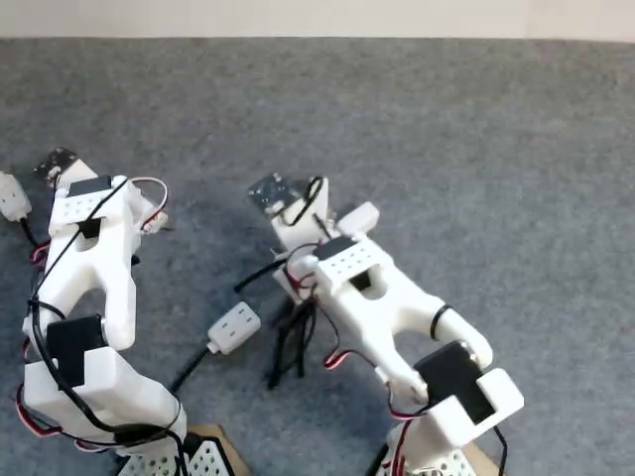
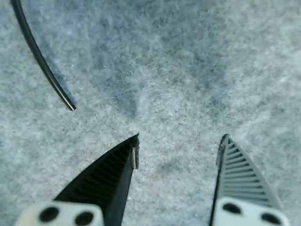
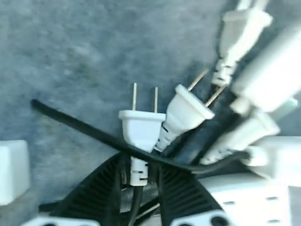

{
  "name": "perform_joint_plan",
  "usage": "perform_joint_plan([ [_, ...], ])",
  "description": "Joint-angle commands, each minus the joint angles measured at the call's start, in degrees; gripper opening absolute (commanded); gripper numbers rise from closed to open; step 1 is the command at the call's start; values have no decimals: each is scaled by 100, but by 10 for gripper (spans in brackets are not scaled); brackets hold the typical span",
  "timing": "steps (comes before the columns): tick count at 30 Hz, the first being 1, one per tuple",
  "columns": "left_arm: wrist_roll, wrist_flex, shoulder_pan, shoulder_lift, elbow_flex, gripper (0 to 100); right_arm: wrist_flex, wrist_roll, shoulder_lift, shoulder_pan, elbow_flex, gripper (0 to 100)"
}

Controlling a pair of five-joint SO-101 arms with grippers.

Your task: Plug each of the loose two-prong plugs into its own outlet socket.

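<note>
Both over carpet point(image 2: 188, 56): left pincer point(image 2: 180, 139) spread, right pincer point(image 3: 140, 170) pinching a plug point(image 3: 141, 126) amid cords point(image 3: 84, 130).

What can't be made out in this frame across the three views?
- High view: white piece is cut by the picture's edge; plug or socket, cannot tell.
- High view: outlet socket slots too small to count.
- Left wrist view: black cord leaves the frame; its other end is cut off.
- Right wrist view: white block cut by the edge; a crossing black cable hides where the right end effector grips the plug.
</note>
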Motion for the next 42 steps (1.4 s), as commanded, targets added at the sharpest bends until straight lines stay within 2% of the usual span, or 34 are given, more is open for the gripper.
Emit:
perform_joint_plan([
  [1, 44, 9, -31, -22, -136, 276, 312, 35, -189, 549, -699, 5],
  [6, 44, 9, 4, -13, -136, 276, 1613, 53, -1156, 1138, -1666, 5],
  [12, 44, 9, 101, -13, -136, 275, 2905, 958, -1807, 1991, -2976, 5],
  [19, 44, 9, 84, -4, -127, 274, 2985, 2233, -1147, 3609, -3284, 5],
  [25, 44, 9, 92, -4, -127, 274, 2993, 3253, -66, 4567, -3266, 5],
  [32, 44, 9, 92, -4, -127, 274, 2422, 4308, 637, 4927, -2334, 5],
  [35, 44, 9, 92, -4, -127, 274, 2141, 4589, 620, 4673, -1569, 5],
  [42, 44, 9, 136, 4, -127, 274, 1982, 4440, 611, 3873, -567, 5],
])
